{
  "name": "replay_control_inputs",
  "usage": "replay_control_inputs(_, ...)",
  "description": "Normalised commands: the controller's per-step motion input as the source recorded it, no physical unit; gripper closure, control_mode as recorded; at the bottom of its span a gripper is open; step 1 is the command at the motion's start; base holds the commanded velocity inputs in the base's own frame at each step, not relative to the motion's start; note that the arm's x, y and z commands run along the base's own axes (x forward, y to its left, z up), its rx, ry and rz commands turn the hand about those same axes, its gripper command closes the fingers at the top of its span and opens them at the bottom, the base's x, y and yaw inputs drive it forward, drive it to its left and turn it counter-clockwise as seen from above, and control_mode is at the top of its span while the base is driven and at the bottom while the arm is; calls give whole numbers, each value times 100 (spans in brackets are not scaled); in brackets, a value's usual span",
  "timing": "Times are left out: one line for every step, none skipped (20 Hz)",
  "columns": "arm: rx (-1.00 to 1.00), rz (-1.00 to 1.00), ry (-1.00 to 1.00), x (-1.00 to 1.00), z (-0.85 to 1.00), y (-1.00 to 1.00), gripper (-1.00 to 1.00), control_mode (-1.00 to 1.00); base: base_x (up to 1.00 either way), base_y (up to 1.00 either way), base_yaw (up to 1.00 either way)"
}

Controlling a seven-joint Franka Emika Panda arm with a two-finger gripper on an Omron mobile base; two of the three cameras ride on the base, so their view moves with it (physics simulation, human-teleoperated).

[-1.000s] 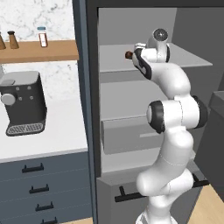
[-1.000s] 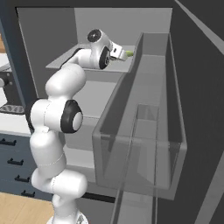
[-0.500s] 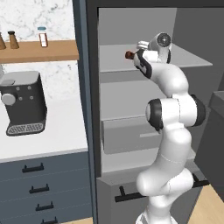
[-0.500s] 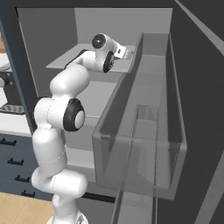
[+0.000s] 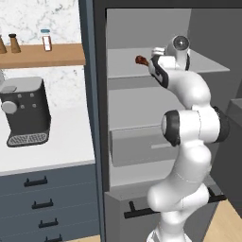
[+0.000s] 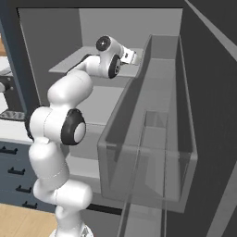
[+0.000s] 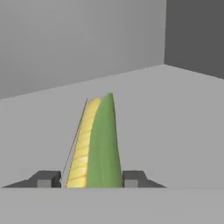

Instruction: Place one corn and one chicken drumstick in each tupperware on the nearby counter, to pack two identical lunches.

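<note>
Hand view, bottom centre: the claw [image 7: 89, 179] has its two dark fingertips [image 7: 45, 178] set close against either side of the husked corn [image 7: 95, 144], closed on its near end. The cob runs away from the claw toward mid-frame, yellow kernels on its left, green husk on its right, lying on the grey fridge shelf [image 7: 175, 122]. Left base view, upper centre: a reddish-brown chicken drumstick [image 5: 141, 60] lies on that shelf beside the hand.
</note>
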Motion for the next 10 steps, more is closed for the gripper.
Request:
replay_control_inputs(0, 0, 17, -100, 0, 0, 100, -100, 0, 0, 0)
replay_control_inputs(0, 0, 21, -100, 3, 0, 100, -100, 0, 0, 0)
replay_control_inputs(0, 0, 28, -100, 22, 0, 100, -100, 0, 0, 0)
replay_control_inputs(0, 0, 36, -100, 48, 0, 100, -100, 0, 0, 0)
replay_control_inputs(0, 0, 42, -88, 79, 0, 100, -100, 0, 0, 0)
replay_control_inputs(0, 0, 43, -86, 91, 0, 100, -100, 0, 0, 0)
replay_control_inputs(0, 0, 41, -100, 83, 0, 100, -100, 0, 0, 0)
replay_control_inputs(0, 0, 46, -100, 66, 1, 100, -100, 0, 0, 0)
replay_control_inputs(0, 0, 46, -100, 33, 13, 100, -100, 0, 0, 0)
replay_control_inputs(-2, 0, 42, -100, 0, 22, 100, -100, 0, 0, 0)
